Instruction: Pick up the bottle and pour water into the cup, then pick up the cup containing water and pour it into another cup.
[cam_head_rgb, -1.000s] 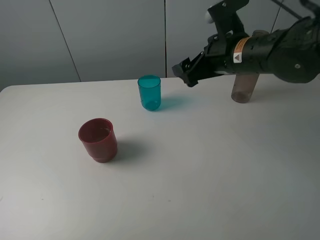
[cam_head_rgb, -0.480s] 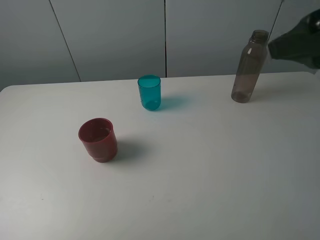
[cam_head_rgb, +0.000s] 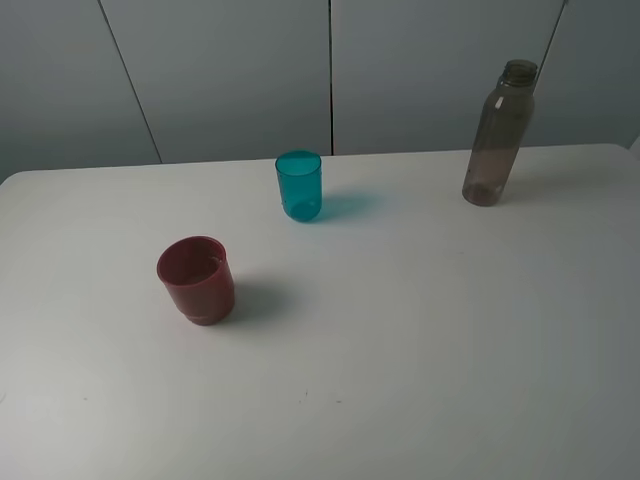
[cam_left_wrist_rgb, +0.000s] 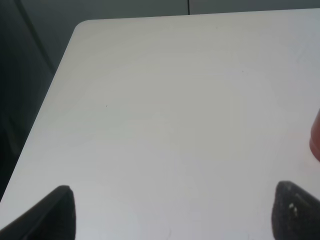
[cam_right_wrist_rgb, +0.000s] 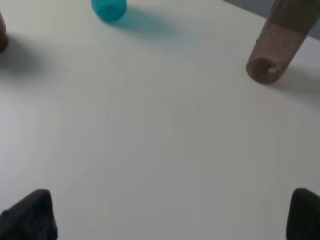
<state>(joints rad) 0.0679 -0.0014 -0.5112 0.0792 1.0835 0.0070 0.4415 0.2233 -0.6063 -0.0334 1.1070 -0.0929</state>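
Note:
The tall grey-brown bottle (cam_head_rgb: 497, 135) stands uncapped at the table's back right. Near the back centre is the teal cup (cam_head_rgb: 299, 185), and the dark red cup (cam_head_rgb: 197, 280) sits left of centre. No arm shows in the exterior view. In the right wrist view my right gripper (cam_right_wrist_rgb: 167, 220) hangs open over bare table, well short of the bottle (cam_right_wrist_rgb: 277, 45) and the teal cup (cam_right_wrist_rgb: 108, 9). My left gripper (cam_left_wrist_rgb: 175, 220) is open too, above the table's left part, with only a sliver of the red cup (cam_left_wrist_rgb: 316, 140) at the picture's edge.
The white table (cam_head_rgb: 420, 330) carries only these three things. Its left edge and rounded corner (cam_left_wrist_rgb: 75, 35) show in the left wrist view, with dark floor beyond. A grey panelled wall (cam_head_rgb: 230, 70) rises behind the table.
My right arm, which reached over the table's back right in front of the bottle, has pulled away to the right and left the exterior view. The bottle now shows in full.

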